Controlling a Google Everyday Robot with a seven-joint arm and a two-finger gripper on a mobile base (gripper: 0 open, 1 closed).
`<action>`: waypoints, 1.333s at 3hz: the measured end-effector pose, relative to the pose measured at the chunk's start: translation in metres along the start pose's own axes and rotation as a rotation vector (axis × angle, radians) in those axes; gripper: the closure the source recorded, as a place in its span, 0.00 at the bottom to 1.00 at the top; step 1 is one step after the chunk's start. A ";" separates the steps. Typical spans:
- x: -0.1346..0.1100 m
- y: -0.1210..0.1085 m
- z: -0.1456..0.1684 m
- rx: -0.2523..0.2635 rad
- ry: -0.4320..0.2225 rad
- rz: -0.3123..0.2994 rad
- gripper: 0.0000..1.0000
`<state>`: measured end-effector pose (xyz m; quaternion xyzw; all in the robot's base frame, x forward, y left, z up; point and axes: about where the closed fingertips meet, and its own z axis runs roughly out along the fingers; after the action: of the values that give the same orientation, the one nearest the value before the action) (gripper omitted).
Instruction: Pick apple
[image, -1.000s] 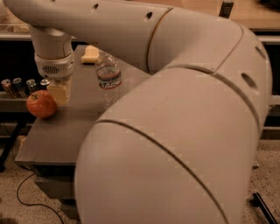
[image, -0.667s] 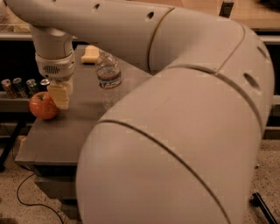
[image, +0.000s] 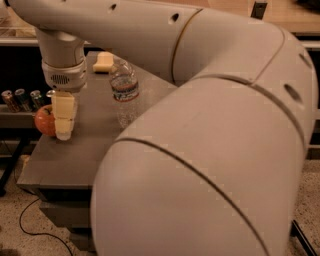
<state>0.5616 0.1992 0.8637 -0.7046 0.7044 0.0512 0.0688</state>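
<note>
1. We find the gripper (image: 63, 131) at the left edge of the table (image: 80, 160). It hangs from the wrist with its tip pointing straight down, close to the tabletop. We cannot tell whether the tip touches the surface.
2. Its pale yellow lower part stands directly in front of the apple (image: 43, 120) and covers the apple's right side. The gripper stands fully open and does not grip the apple, but we cannot tell whether it touches the apple; the two overlap in the camera view.
3. The apple sits at the left edge of the table, roughly midway along that edge. It is red-orange, and only its left portion shows past the gripper.
4. The apple is round, so we record no long axis. We cannot tell which way its stem end points.
5. A clear bottle (image: 125, 92) stands upright on the table, to the right of the gripper and further back, apart from the apple.
6. A pale yellow sponge (image: 104, 61) lies at the far end of the table, behind the bottle.
7. The arm (image: 210, 130) fills the upper and right parts of the view and hides the right side of the table.
8. Cans (image: 22, 98) stand in a row on a dark shelf left of the table. A dark cable (image: 35, 231) lies on the speckled floor below the table's near left corner.
</note>
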 end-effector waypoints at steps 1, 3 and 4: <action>0.000 0.000 0.000 0.000 0.000 0.000 0.00; -0.008 -0.001 0.005 -0.008 0.017 -0.017 0.00; -0.016 0.002 0.007 -0.015 0.030 -0.037 0.00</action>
<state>0.5597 0.2157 0.8593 -0.7186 0.6919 0.0445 0.0537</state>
